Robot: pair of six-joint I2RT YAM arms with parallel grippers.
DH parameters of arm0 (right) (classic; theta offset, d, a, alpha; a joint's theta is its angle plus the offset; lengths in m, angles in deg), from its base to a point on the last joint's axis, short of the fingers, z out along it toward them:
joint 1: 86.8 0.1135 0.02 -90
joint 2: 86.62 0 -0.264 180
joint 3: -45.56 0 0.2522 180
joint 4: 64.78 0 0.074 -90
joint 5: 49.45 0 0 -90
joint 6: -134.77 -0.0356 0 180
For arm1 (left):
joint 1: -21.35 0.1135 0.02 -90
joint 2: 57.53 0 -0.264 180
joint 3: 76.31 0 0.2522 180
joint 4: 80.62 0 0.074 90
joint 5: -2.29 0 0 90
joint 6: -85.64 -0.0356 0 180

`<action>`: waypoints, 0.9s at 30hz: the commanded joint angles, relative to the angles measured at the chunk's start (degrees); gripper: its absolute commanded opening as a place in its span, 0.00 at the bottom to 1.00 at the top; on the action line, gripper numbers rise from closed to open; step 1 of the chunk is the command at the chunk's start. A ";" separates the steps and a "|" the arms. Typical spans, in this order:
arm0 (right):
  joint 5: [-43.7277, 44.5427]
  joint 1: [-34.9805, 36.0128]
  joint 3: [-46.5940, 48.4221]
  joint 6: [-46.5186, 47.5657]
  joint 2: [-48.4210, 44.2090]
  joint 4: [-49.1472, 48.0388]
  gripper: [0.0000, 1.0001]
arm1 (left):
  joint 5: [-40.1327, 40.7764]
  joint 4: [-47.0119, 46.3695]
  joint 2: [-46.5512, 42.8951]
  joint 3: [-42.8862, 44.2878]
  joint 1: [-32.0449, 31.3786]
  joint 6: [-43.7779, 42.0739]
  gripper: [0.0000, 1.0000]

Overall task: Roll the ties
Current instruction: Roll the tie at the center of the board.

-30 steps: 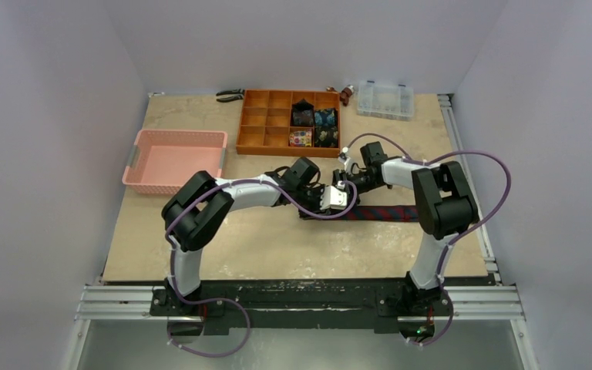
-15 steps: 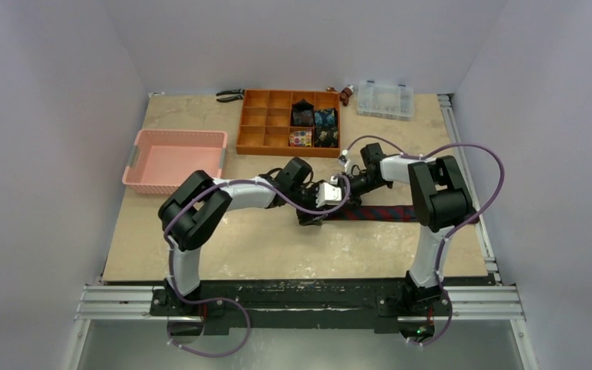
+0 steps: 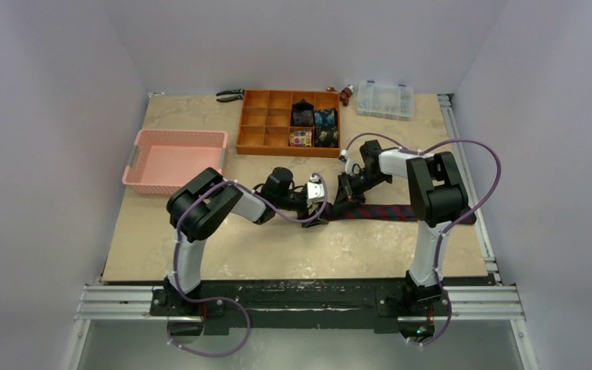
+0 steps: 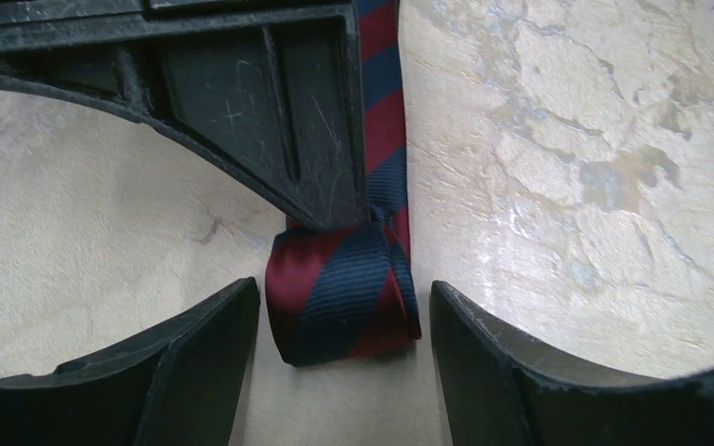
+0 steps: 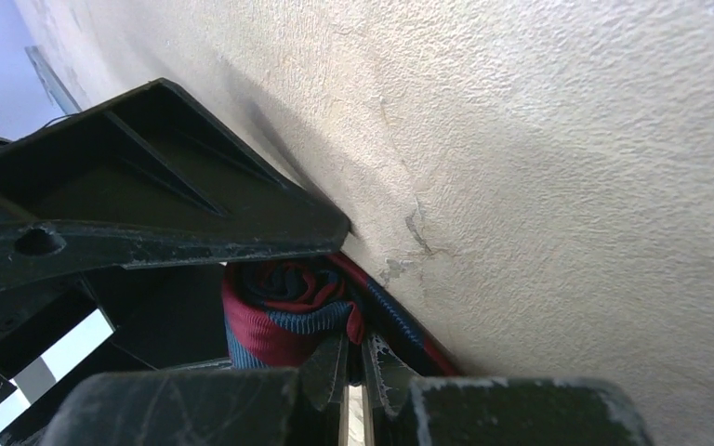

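Note:
A navy tie with red diagonal stripes (image 3: pixel 401 212) lies flat across the table's right half, its left end wound into a small roll (image 4: pixel 344 293). My left gripper (image 4: pixel 342 311) is open, one finger on each side of the roll, not touching it. My right gripper (image 5: pixel 361 364) is shut on the roll's edge (image 5: pixel 284 321) from the other side, and its black finger (image 4: pixel 242 93) shows above the roll in the left wrist view. In the top view both grippers meet at the roll, left (image 3: pixel 321 217) and right (image 3: pixel 341 205).
An orange compartment organiser (image 3: pixel 262 131) at the back holds several rolled ties (image 3: pixel 312 119). A pink basket (image 3: pixel 173 158) stands at the left. A clear plastic box (image 3: pixel 385 99) and pliers (image 3: pixel 230 95) lie along the back edge.
My left arm's gripper now sits open around the roll. The right gripper has shifted slightly left with the tie's end.

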 commanded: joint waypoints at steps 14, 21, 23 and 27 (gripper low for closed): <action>5.63 0.24 5.92 9.44 -0.04 5.78 0.26 | 8.40 20.56 -3.18 0.15 -1.94 -12.94 0.17; -4.53 -1.59 3.60 8.47 -5.78 9.82 0.48 | 14.77 37.34 -1.37 5.42 -3.54 -21.39 0.13; -7.17 -1.32 1.94 4.27 -7.23 6.55 0.53 | 16.32 41.72 -0.54 7.54 -3.94 -22.03 0.13; -7.28 -0.60 1.39 1.55 -5.98 2.76 0.55 | 17.83 44.15 -0.56 8.60 -4.41 -23.85 0.14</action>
